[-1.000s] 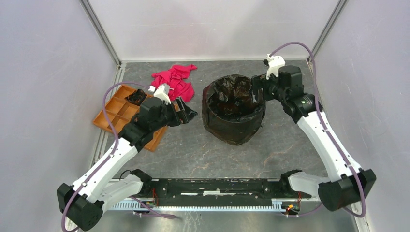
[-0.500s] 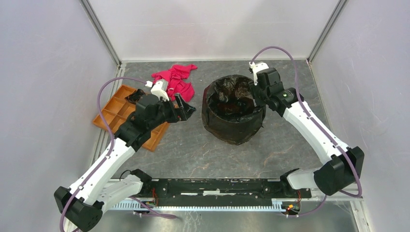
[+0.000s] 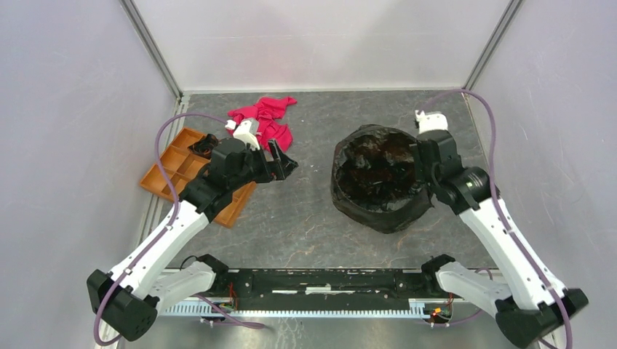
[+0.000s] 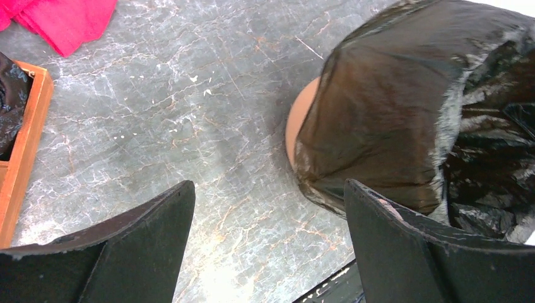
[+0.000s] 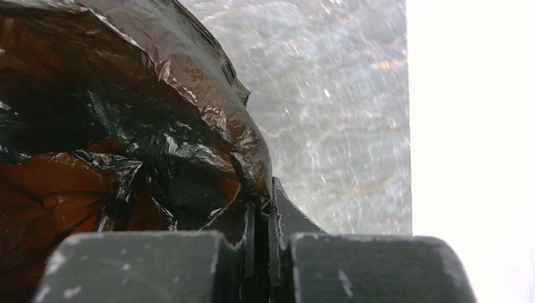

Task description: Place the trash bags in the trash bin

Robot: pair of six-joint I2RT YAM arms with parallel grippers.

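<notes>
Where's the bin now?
The bin stands on the table, right of centre in the overhead view, wrapped in a black bag pinched by the right end effector.

The top view looks down from behind over the whole table [image 3: 305, 218]. The left wrist view faces the bin [image 4: 301, 120] from nearby; the right hugs its rim. All share it.

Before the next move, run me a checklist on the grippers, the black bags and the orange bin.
Right gripper shut on the shiny black plastic bag at its edge: ok.
Left gripper open, empty: ok.
That bag fully inside the round terracotta-orange plastic bin: not ok, it drapes over the rim.
Bin standing upright: cannot tell.
Second black plastic wad binned: not ok, it lies in the flat orange compartment tray.
</notes>
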